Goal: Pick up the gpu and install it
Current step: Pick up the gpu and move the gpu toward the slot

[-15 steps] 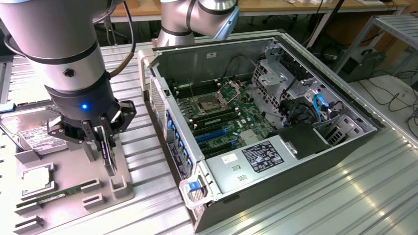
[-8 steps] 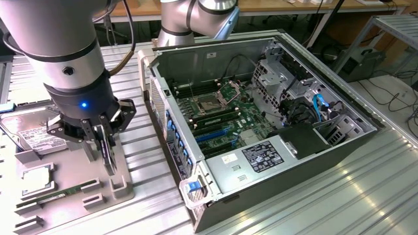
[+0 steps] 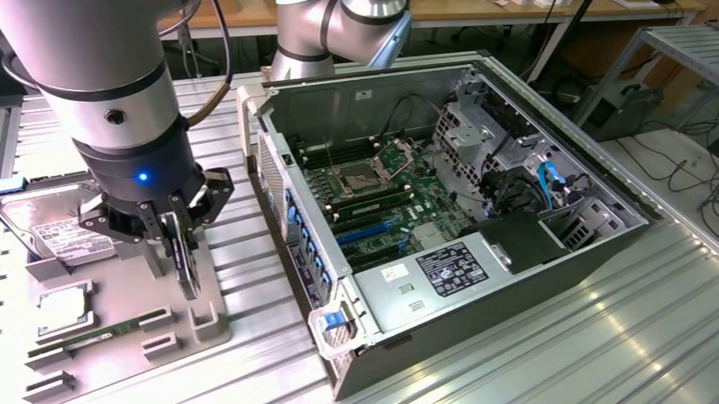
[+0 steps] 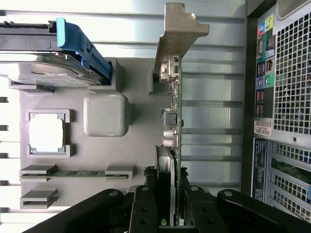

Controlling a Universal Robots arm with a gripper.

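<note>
Found gripper (image 3: 180, 244) pinching gpu (image 3: 189, 273) edge-on at grey holder tray (image 3: 135, 345), 9 o'clock of open PC case (image 3: 450, 210). Judged grasp done, lift-off prob. barely begun, install into case not yet started.

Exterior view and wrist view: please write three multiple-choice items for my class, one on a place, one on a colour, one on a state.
1. Where is the gpu?
A flat on the table
B on edge at the grey holder, gripped by the end effector
C inside the case

2. The light on the arm's wrist is:
A red
B green
C blue

3. The computer case is:
A open-sided
B closed
C upside down

Answers:
1. B, the end effector clamps the card by the holder.
2. C, a blue dot glows.
3. A, the motherboard is exposed.
</note>
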